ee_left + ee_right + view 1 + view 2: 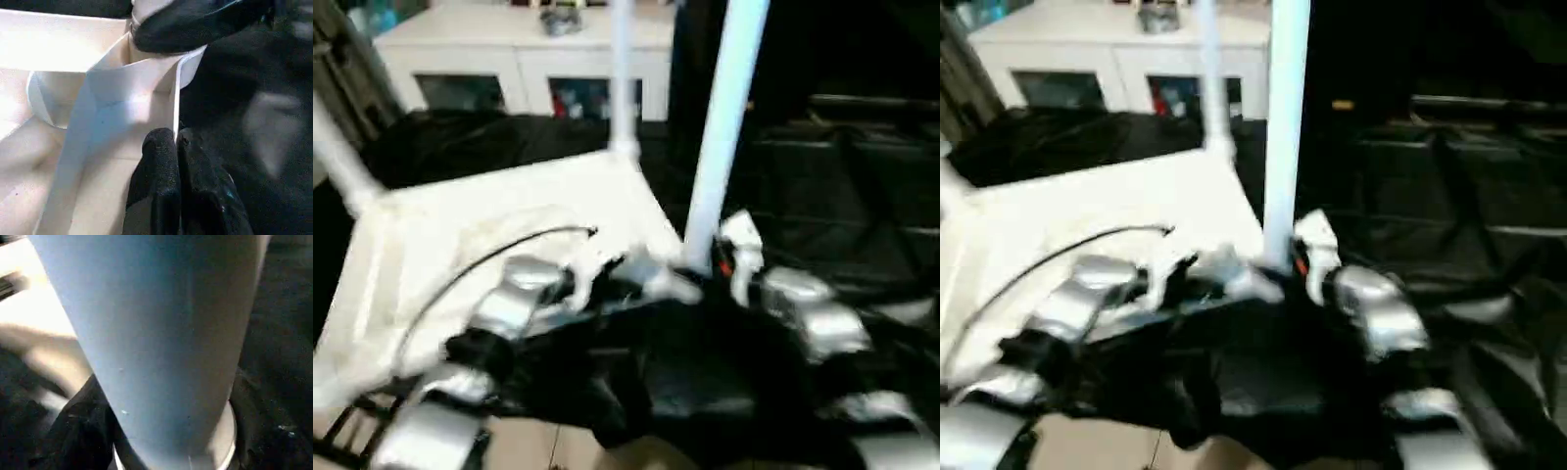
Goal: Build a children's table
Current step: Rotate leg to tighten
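The white tabletop [460, 230] lies upside down on a black-covered surface. White legs stand up from it at the far corner [622, 78], the near right corner [724, 117] and the left corner [337, 157]. My left gripper [176, 139] is shut on the thin rim wall [178, 93] of the tabletop, close to the near right corner socket. My right gripper [715, 259] sits at the base of the near right leg, which stands very close in front of it in the right wrist view [161, 333].
A white cabinet with glass doors [524, 59] stands at the back. Black cloth [842, 196] covers the area to the right and under the tabletop. A black cable [509, 245] runs across the tabletop. Beige floor [529, 446] shows at the bottom.
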### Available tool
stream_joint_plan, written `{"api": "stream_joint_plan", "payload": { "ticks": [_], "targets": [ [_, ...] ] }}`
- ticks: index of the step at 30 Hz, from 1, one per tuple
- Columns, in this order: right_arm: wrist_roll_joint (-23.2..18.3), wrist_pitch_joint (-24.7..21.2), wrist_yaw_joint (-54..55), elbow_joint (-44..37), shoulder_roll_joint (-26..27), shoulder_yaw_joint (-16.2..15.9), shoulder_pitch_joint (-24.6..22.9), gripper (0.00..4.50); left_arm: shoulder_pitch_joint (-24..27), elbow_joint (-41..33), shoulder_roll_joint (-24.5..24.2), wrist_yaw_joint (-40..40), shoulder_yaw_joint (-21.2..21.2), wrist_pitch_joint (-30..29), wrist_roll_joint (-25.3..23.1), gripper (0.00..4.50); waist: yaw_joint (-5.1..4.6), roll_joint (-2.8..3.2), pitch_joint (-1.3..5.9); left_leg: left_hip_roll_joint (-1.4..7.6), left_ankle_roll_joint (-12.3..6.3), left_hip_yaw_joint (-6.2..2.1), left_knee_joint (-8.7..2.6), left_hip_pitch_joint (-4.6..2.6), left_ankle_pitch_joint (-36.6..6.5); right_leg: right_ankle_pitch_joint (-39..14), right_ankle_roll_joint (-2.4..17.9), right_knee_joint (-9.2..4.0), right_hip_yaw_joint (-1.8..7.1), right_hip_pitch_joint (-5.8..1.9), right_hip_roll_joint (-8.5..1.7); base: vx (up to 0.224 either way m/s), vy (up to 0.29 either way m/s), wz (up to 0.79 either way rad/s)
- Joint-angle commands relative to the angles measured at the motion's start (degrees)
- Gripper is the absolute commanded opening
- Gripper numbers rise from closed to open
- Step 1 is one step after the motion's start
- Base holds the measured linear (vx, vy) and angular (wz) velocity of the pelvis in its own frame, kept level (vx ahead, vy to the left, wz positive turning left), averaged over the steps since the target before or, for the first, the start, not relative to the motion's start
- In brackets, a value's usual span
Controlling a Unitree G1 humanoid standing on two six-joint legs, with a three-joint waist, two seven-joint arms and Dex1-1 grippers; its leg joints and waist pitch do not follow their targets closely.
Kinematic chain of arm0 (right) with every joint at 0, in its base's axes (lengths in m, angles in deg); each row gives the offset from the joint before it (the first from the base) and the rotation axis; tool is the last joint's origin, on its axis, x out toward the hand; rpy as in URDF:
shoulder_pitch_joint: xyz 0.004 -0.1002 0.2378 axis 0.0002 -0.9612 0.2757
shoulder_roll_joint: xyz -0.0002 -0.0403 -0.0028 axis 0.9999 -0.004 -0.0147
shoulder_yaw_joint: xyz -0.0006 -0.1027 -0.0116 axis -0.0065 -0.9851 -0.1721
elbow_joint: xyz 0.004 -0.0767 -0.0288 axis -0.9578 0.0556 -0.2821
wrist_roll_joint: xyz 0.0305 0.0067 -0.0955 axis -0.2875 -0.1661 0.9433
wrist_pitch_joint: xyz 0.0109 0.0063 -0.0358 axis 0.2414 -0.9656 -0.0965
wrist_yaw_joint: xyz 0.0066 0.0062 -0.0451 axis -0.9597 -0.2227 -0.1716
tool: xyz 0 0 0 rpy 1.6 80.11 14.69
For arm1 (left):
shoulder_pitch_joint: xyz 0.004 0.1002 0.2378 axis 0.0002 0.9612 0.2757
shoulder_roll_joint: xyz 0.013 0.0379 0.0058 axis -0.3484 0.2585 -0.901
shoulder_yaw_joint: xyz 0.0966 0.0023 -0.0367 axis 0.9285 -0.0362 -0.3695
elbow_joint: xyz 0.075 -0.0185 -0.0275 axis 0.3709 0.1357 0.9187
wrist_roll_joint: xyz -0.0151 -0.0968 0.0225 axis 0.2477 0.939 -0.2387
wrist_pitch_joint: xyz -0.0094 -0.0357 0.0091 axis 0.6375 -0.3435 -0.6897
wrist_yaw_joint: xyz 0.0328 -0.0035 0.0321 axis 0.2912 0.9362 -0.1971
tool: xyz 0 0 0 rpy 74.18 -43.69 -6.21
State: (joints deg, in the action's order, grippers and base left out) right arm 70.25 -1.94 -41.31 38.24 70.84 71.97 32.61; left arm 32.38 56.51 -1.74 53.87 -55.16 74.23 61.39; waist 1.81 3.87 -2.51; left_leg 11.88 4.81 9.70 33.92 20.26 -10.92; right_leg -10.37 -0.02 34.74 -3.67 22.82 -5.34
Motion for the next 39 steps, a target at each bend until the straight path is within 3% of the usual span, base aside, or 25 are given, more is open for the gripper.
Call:
{"api": "stream_joint_plan", "payload": {
  "ticks": [1,4,6,9,10,14,18,20,29,39],
  "targets": [
    [1.80,-1.72,3.94,4.29,4.51,-4.00,-1.10,2.67,-3.53,-0.54,3.62,-5.64,-0.83,0.31,0.82,0.00,-0.23,-0.18,3.05,0.16,0.14,-0.10,-4.48,-0.17,-17.71,-22.20,10.81,-5.54,1.53,-2.35,-2.15,0.000,0.000,0.00],
    [2.66,-0.19,9.50,7.06,7.92,-3.28,0.69,2.67,-4.70,0.76,6.61,-10.28,-1.46,-0.23,0.71,0.00,-0.28,-0.15,3.16,0.13,-0.63,-0.06,-4.46,0.00,-17.78,-21.02,10.90,-5.55,1.56,-2.43,-2.12,0.000,0.000,0.00],
    [3.14,1.15,10.29,7.89,8.94,-3.31,1.30,3.37,-4.79,0.78,7.63,-10.86,-1.49,-0.15,0.64,0.00,-0.25,-0.15,3.19,0.11,-0.90,0.05,-4.39,0.03,-17.51,-20.16,11.15,-5.59,1.56,-2.35,-2.11,0.000,0.000,0.00],
    [1.95,2.40,9.90,9.04,10.04,-2.17,2.24,3.43,-4.15,-0.09,8.10,-9.07,-0.72,0.61,0.88,0.00,-0.11,-0.10,3.44,0.24,-2.10,0.01,-4.38,0.44,-15.41,-16.29,11.98,-5.15,1.57,-2.68,-2.17,0.000,0.000,0.00],
    [1.90,2.58,9.50,9.24,9.96,-2.17,2.49,3.73,-3.83,-0.51,7.80,-7.95,-0.38,0.97,1.04,0.00,-0.10,-0.03,3.52,0.28,-2.28,0.00,-4.36,0.48,-14.95,-15.45,12.27,-5.06,1.59,-2.70,-2.21,0.000,0.000,0.00],
    [2.57,4.22,6.38,8.75,8.08,-3.44,2.66,3.85,-2.66,-1.85,5.83,-4.29,0.55,2.47,1.32,0.00,-0.17,0.08,3.83,0.37,-3.65,0.09,-4.15,0.67,-11.49,-7.47,14.62,-4.34,1.50,-3.04,-2.10,0.000,0.000,0.00],
    [2.14,6.10,-3.81,7.04,4.24,-5.05,1.81,3.85,-1.24,-3.09,2.85,0.85,1.30,3.88,1.84,0.00,-0.16,-0.01,4.02,0.38,-5.83,0.27,-3.75,1.05,-9.13,-3.71,16.03,-4.00,1.34,-3.44,-2.23,0.000,0.000,0.00],
    [1.97,6.75,-8.90,5.90,2.52,-5.98,1.10,3.85,-0.70,-3.56,1.80,2.99,1.49,4.62,2.11,0.00,0.14,0.03,4.05,0.60,-6.87,0.40,-3.57,0.89,-8.24,-2.12,16.74,-3.85,1.34,-3.37,-2.21,0.000,0.000,0.00],
    [-1.09,6.49,-27.70,-1.00,-4.30,-9.18,-2.43,3.85,1.34,-6.99,-3.40,13.92,3.28,5.65,3.59,0.00,0.96,0.09,3.76,1.01,-6.00,0.38,-3.98,0.58,-11.28,-5.69,16.96,-3.90,1.36,-3.16,-2.14,0.000,0.000,0.00],
    [-0.71,4.01,-38.25,-5.22,-8.55,-13.11,-4.34,3.70,2.24,-8.94,-7.19,20.58,3.96,5.01,4.48,0.00,1.60,-0.18,3.81,0.98,-5.97,0.38,-3.91,0.61,-9.44,-6.00,16.64,-3.78,1.48,-3.06,-2.28,0.000,0.000,0.00]
  ]
}}
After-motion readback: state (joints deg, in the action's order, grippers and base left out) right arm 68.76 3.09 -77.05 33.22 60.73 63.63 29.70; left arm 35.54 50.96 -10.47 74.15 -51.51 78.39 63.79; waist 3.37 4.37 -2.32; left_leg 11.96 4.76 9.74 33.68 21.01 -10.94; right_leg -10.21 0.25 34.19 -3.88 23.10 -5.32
